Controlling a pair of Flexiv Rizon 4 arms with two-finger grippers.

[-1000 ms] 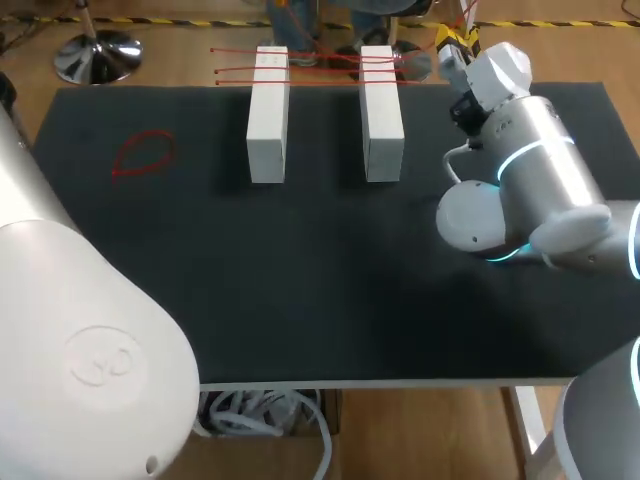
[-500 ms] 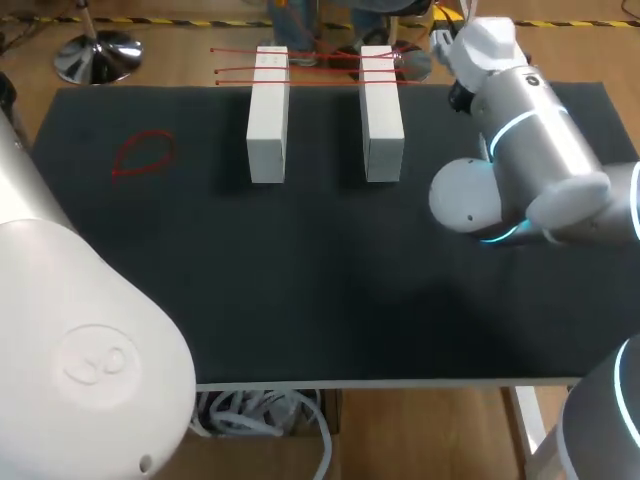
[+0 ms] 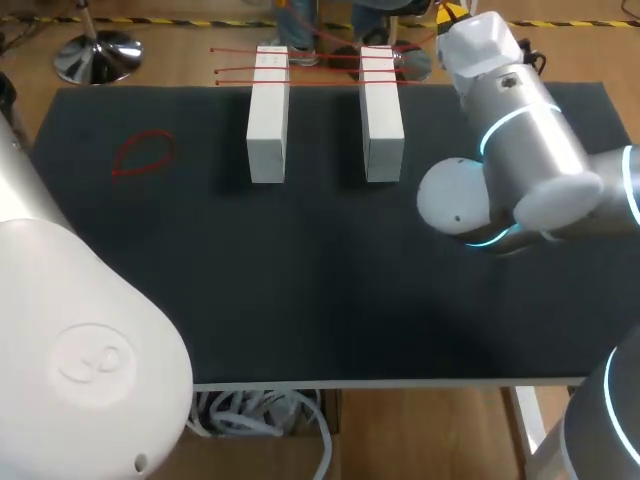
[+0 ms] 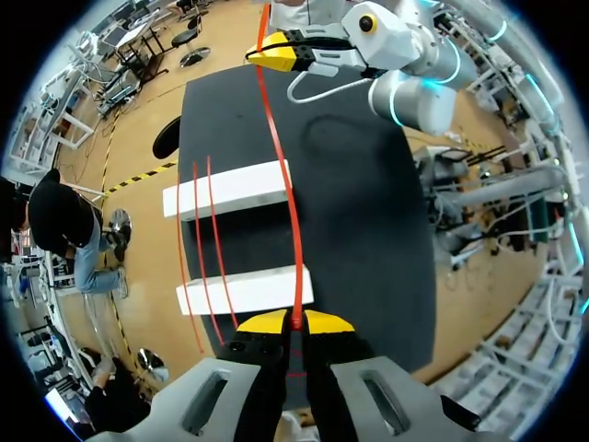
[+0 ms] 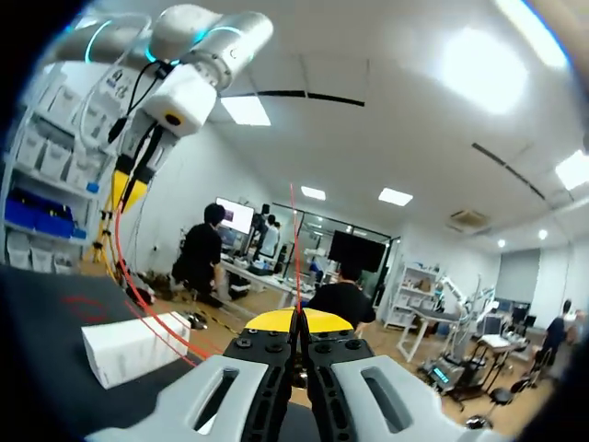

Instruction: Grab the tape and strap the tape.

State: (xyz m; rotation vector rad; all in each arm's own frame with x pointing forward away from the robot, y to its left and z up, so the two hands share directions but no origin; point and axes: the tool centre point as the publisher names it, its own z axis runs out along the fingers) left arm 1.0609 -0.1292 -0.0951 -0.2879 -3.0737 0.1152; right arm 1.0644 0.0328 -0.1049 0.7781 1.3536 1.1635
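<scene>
Tape (image 4: 285, 193) inside left gripper (image 4: 295, 321)

No text, label or number is legible anywhere.

The table (image 3: 300, 300) in front of me has a black top that fills most of the head view. Two white blocks lie on it in the upper middle of the frame. The left block (image 3: 267, 115) and the right block (image 3: 381, 110) have their long sides parallel, with a gap of bare black top between them. Their far ends sit close to the table's upper edge. A thin red loop (image 3: 143, 153) lies flat at the upper left, well apart from both blocks.
</scene>
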